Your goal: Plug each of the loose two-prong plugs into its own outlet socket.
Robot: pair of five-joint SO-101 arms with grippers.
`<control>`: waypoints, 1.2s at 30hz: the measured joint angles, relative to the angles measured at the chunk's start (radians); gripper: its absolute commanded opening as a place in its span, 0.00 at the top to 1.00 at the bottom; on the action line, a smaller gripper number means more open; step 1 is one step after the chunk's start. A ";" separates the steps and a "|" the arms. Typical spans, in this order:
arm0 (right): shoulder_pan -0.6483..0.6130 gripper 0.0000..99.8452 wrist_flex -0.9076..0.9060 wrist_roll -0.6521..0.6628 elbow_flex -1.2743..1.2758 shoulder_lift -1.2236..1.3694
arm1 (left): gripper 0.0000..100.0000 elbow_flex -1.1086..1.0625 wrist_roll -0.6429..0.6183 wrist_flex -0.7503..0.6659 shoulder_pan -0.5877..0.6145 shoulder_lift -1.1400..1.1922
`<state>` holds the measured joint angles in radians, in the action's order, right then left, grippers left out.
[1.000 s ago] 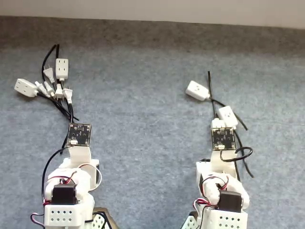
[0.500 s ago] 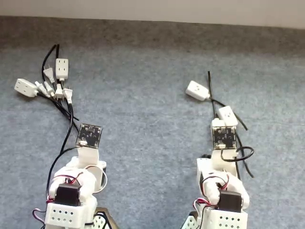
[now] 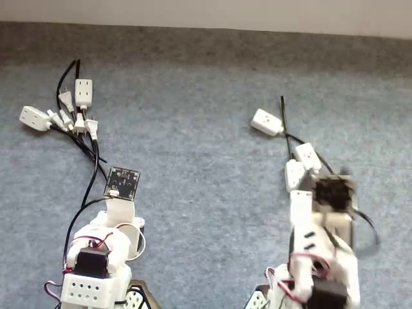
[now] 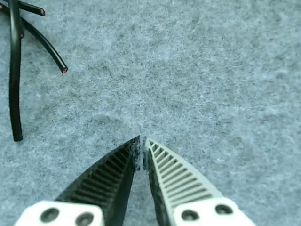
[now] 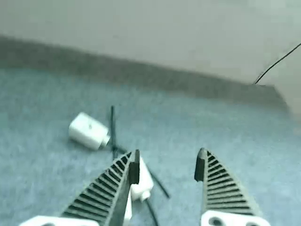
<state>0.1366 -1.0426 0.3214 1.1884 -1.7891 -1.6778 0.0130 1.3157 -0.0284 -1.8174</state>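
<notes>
At the far left of the worktop [image 3: 193, 161], nothing has been disturbed. Two outlet blocks [image 3: 35, 118] are left lying among the loose two-prong plugs [image 3: 64, 100], with black cables [image 3: 90, 151] trailing from them towards the left arm [image 3: 96, 248]. None of these plugs is seen seated in a socket.

Over the last second the left arm was shifted a little to the right and then held almost still. Its jaws are pressed together on nothing, low over bare grey carpet, and only cut cable ends [image 4: 15, 70] are found near them. No progress on the left cluster is implied by this.

Right of centre, a third outlet block [image 3: 265, 121] has been left where it was, a thin black wire meeting its end; whether a plug is seated there cannot be told. A second white block [image 3: 308, 155] lies just nearer the arm.

The larger change is on the right. The right arm [image 3: 322, 248] was parked over the nearest white piece [image 3: 294, 174] half a second ago; it has since been raised and swung rightward, so that piece is now uncovered. Its jaws are held well apart and empty. A re-approach is judged likely, since nothing has been gripped and the plugging appears largely undone.
</notes>
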 measured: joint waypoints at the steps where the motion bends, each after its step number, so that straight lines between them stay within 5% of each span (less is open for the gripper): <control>1: 0.017 0.80 0.000 0.000 -0.061 0.032 | 0.96 0.000 0.000 0.000 0.000 0.000; 11: 0.106 0.80 -0.106 -0.005 -0.588 0.689 | 0.96 0.000 0.000 0.000 0.000 0.000; 18: -0.018 0.80 -0.374 0.094 -0.887 1.188 | 0.96 0.000 0.000 0.000 0.000 0.000; 36: -0.087 0.80 -0.410 0.149 -0.939 1.956 | 0.96 0.000 0.000 0.000 0.000 0.000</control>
<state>0.0491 -1.4523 0.4703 0.2493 0.1672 -1.6778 0.0130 1.3157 -0.0284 -1.8174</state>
